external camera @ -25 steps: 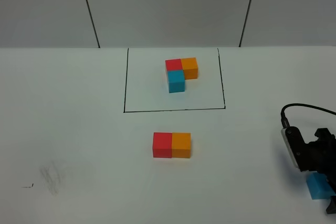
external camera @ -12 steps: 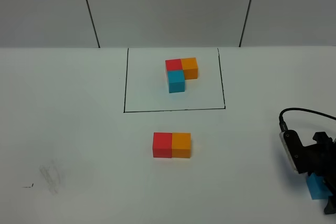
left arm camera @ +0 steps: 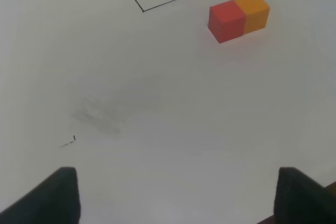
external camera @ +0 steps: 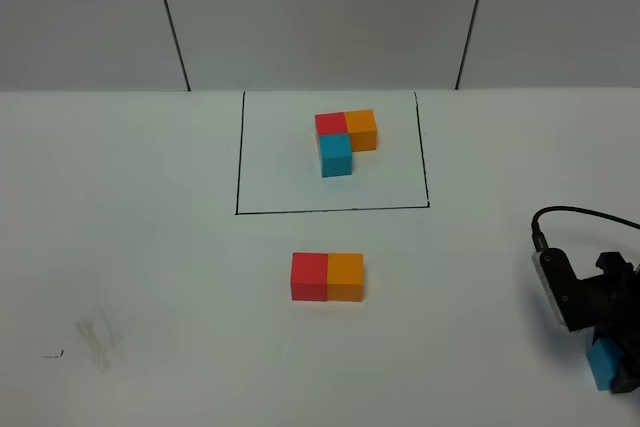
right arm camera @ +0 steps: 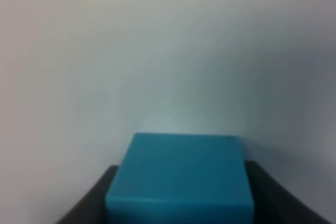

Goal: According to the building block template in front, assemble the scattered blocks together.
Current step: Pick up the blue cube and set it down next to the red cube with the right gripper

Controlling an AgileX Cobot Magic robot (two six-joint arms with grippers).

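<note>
Your right gripper (external camera: 607, 366) sits in the lower right corner of the high view, its jaws clamped on the plain light blue cube (right arm camera: 181, 174). The cube looks to be resting on the white table (external camera: 150, 247), so I judge this to be the grasp before the lift, not the carry.

The matte red cube (external camera: 309, 276) and the matte orange cube (external camera: 345, 276) stand touching in a row at lower centre, red on the left. That matches the top row of the building block template (external camera: 345, 139), the L-shaped trio inside the thin black rectangle (external camera: 330, 212) in the upper middle. There the blue block sits against the near side of the red one, so your held cube belongs against the near side of the loose red cube.

The grip is on opposite side faces, which probably leaves the cube square for sliding in beside its neighbour.

The high view shows only a sliver of blue behind the arm's body. The right wrist view fills that gap: dark fingers (right arm camera: 89, 205) flank the cube on both sides, though that picture is soft. Your left gripper (left arm camera: 176, 196) is missing from the high view altogether. Its own camera shows its jaws wide apart and empty above bare table near a faint grey smudge (left arm camera: 97, 119), well clear of the red-orange pair.
</note>
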